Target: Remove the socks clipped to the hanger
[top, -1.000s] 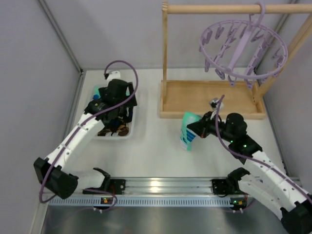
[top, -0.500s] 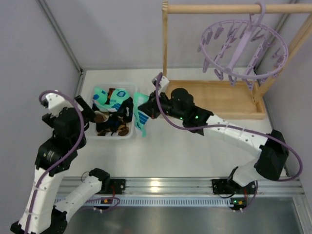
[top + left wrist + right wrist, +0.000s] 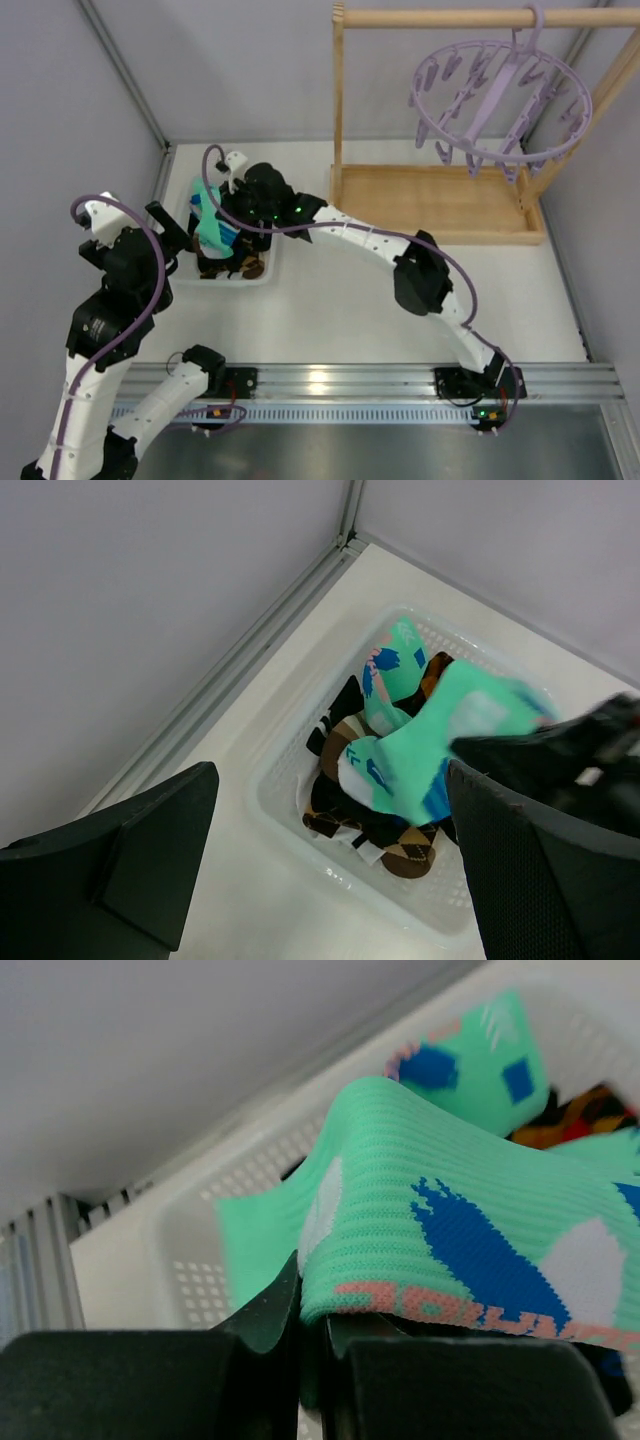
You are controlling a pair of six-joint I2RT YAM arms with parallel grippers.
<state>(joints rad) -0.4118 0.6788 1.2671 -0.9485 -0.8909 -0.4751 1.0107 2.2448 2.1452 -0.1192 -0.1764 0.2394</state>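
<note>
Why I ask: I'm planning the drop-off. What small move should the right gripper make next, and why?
Probably open the right gripper: it is shut on the turquoise sock, which hangs over the white basket holding the other socks.

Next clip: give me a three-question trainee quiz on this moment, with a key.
1. True or false: a sock is clipped to the lilac hanger.
2. Which arm's fingers are shut on the turquoise sock? A) left B) right C) neither
3. Fill in: the held sock hangs over the white ____.
Key: 1 false, it is bare. 2 B, the right gripper; the left gripper stands open beside it. 3 basket.
</note>
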